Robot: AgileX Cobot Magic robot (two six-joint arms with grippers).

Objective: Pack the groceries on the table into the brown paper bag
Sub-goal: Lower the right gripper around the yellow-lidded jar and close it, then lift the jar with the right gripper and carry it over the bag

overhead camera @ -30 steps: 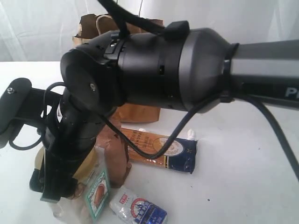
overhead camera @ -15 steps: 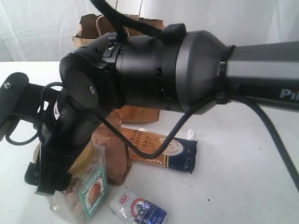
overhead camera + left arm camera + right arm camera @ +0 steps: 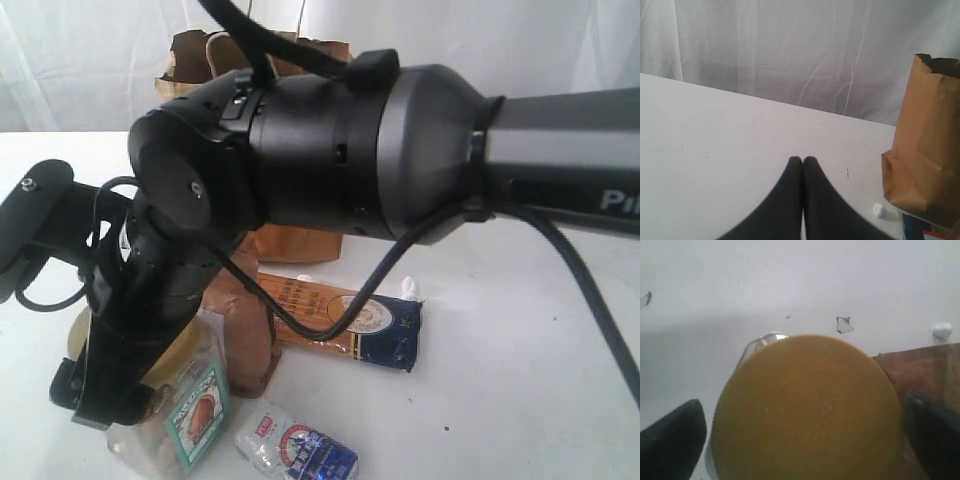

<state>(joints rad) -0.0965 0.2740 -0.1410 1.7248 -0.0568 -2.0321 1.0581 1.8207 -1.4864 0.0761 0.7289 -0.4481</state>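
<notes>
- My left gripper (image 3: 803, 159) is closed, fingers pressed together with nothing between them, hovering over a bare stretch of the table (image 3: 715, 150).
- My right gripper (image 3: 805, 440) is spread wide, one finger on each side of the gold-lidded clear jar (image 3: 805, 410). I see a sliver of gap at the lid, so it has no grip.
- In the exterior view the right arm fills the middle of the frame and hides most of that jar at lower left.
- The brown paper bag (image 3: 250, 50) stands upright at upper centre, behind the arm.
- The brown pouch lies at lower centre-left, just beside the jar.
- The blue-orange spaghetti pack (image 3: 345, 322) lies flat just right of the pouch.
- The small white-blue packet (image 3: 297, 452) sits at the bottom edge.
</notes>
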